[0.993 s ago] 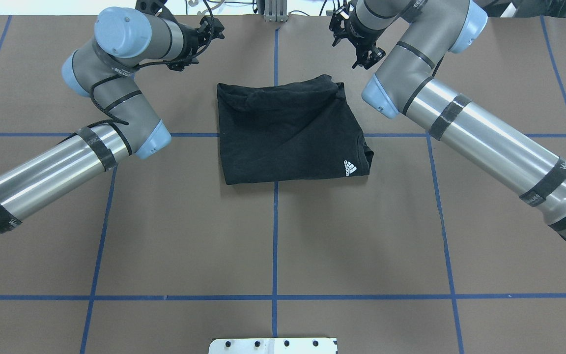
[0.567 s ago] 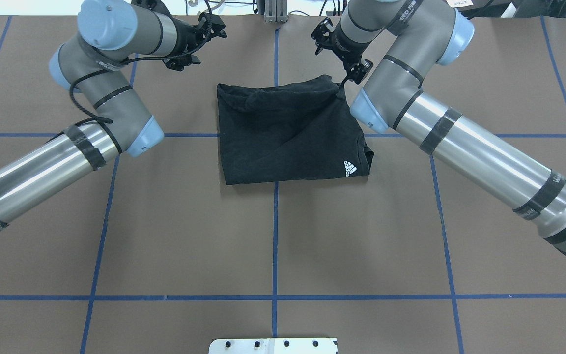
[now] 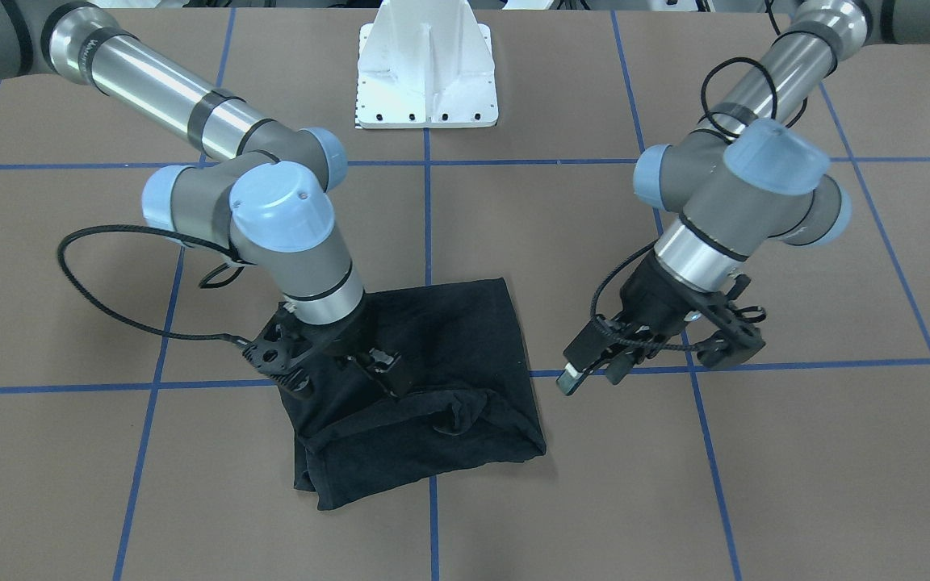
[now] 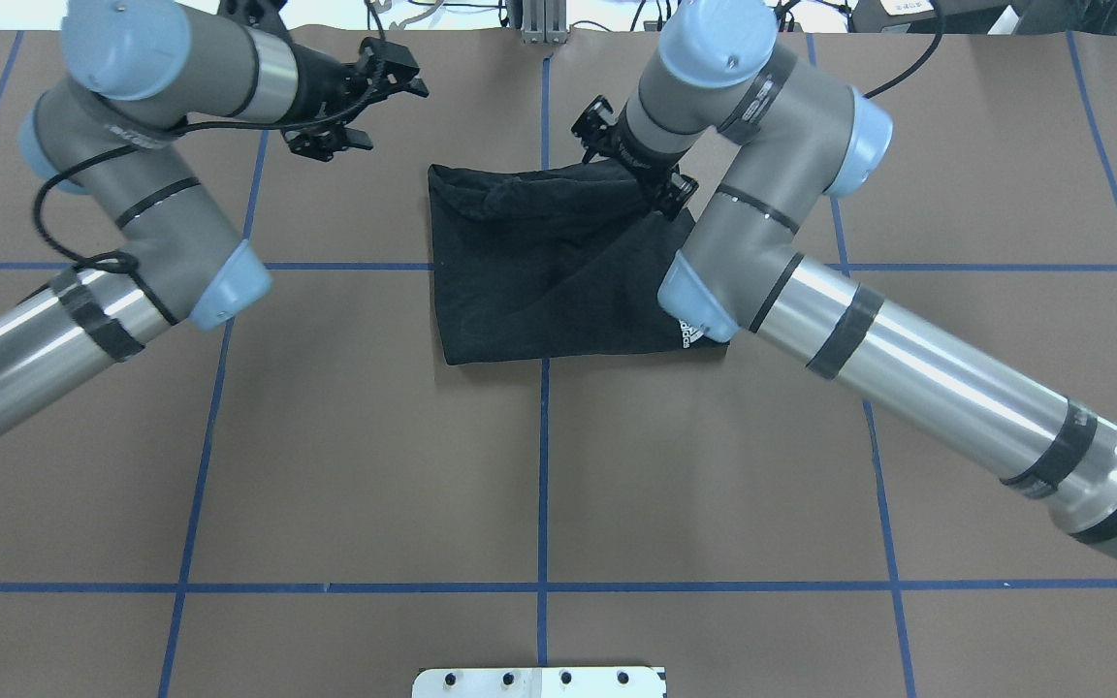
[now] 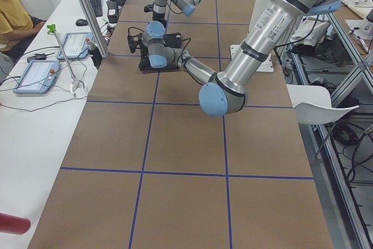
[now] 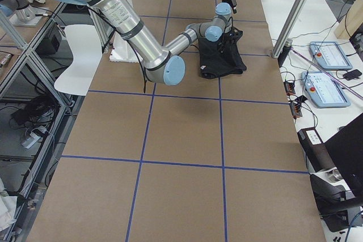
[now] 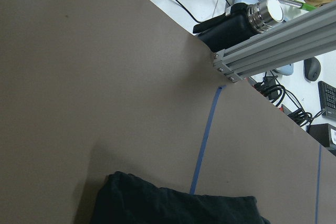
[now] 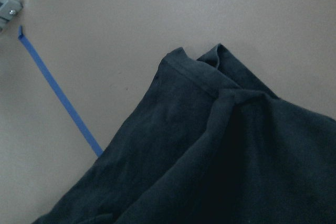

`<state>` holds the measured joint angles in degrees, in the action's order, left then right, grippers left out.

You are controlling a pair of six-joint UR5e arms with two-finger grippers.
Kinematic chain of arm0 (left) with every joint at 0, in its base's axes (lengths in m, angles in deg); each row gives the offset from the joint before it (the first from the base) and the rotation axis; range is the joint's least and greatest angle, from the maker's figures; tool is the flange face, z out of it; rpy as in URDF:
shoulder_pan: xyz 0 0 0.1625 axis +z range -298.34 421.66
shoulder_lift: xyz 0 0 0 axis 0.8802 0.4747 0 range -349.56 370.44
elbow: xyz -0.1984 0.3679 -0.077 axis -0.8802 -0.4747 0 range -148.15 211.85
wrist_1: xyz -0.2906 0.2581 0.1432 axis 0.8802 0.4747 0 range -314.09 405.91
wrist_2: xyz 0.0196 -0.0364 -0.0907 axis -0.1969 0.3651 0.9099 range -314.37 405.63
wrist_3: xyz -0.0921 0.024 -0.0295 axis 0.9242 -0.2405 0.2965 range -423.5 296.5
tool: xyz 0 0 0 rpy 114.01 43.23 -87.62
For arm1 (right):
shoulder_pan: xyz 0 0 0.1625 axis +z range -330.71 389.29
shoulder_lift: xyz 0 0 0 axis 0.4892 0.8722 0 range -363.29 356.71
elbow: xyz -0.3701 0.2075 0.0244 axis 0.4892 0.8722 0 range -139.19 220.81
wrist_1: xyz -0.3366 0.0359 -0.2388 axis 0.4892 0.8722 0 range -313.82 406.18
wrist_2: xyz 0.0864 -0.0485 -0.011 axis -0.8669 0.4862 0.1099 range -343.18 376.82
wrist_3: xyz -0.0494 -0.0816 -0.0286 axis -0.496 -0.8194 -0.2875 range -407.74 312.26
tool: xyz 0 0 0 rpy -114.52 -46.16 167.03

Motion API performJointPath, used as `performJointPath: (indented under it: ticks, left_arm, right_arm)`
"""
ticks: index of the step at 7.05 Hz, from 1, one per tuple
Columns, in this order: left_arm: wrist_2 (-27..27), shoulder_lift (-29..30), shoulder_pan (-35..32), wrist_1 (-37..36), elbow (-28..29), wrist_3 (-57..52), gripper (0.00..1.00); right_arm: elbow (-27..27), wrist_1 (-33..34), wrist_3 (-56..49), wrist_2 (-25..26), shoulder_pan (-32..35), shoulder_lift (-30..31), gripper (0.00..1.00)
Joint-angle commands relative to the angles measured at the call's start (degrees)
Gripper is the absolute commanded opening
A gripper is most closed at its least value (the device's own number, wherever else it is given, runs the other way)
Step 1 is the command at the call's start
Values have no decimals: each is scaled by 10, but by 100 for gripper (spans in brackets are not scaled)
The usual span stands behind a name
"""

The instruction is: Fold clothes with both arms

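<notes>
Overhead exterior shows you the folded black T-shirt [image 4: 539, 281] lying toward the table's far side; the right gripper [image 4: 638, 160] sits at its far right corner, jaws spread, nothing clamped; the left gripper [image 4: 386, 109] hovers left, spread, empty

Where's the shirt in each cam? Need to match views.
Front-facing: shirt lower centre.
Overhead: upper centre.
Exterior left: far, upper left, mostly behind left arm.
Exterior right: far, upper right of centre.
Left wrist: bottom edge.
Right wrist: lower right.
Shared landmark: blue tape line running under the shirt.
</notes>
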<state>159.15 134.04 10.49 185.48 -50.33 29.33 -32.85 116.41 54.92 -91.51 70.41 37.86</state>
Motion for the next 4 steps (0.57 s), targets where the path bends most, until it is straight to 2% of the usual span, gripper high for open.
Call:
performJointPath:
  ticks: [1, 4]
  left_arm:
    - [33, -42, -25, 0, -30, -18, 94]
    - [37, -49, -28, 0, -27, -28, 95]
  right_arm:
    - [-21, 17, 1, 47, -37, 0, 0]
    - [-15, 41, -24, 63, -58, -22, 0]
